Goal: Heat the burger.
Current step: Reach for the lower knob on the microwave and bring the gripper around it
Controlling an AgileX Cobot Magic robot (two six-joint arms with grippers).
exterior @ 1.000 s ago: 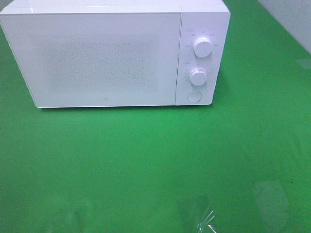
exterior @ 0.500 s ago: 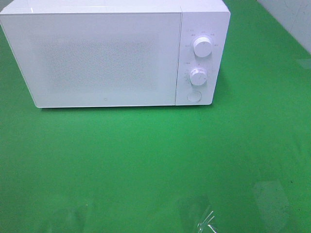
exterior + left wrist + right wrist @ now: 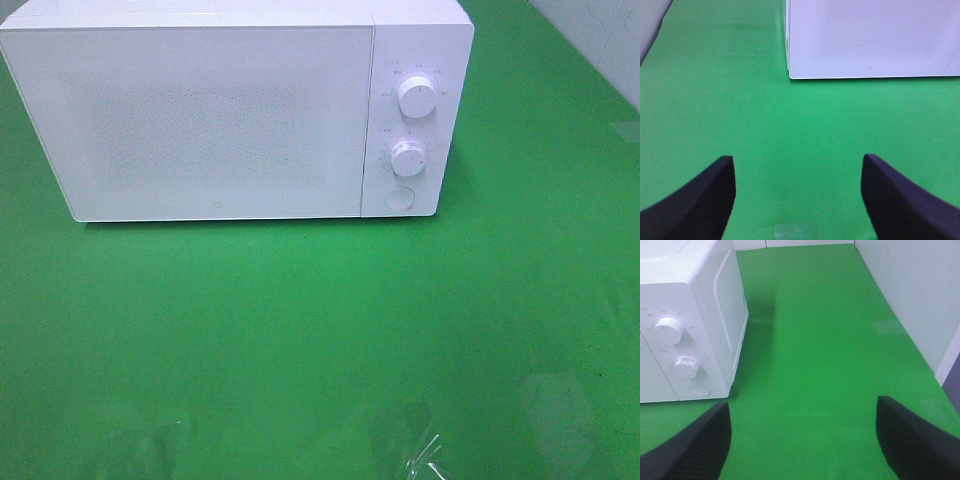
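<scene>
The burger is out of view in every frame. A white microwave (image 3: 235, 110) stands at the back of the green table (image 3: 320, 330) with its door closed; two round knobs (image 3: 416, 96) and a round button (image 3: 399, 199) sit on its right panel. My left gripper (image 3: 797, 172) is open over bare green cloth, facing the microwave's lower left corner (image 3: 790, 75). My right gripper (image 3: 802, 420) is open too, off the microwave's right side, with the knobs (image 3: 667, 330) in its view. Neither gripper shows in the exterior high view.
A pale wall (image 3: 910, 295) runs along the table's right side. Clear tape patches (image 3: 415, 445) glint near the front edge of the cloth.
</scene>
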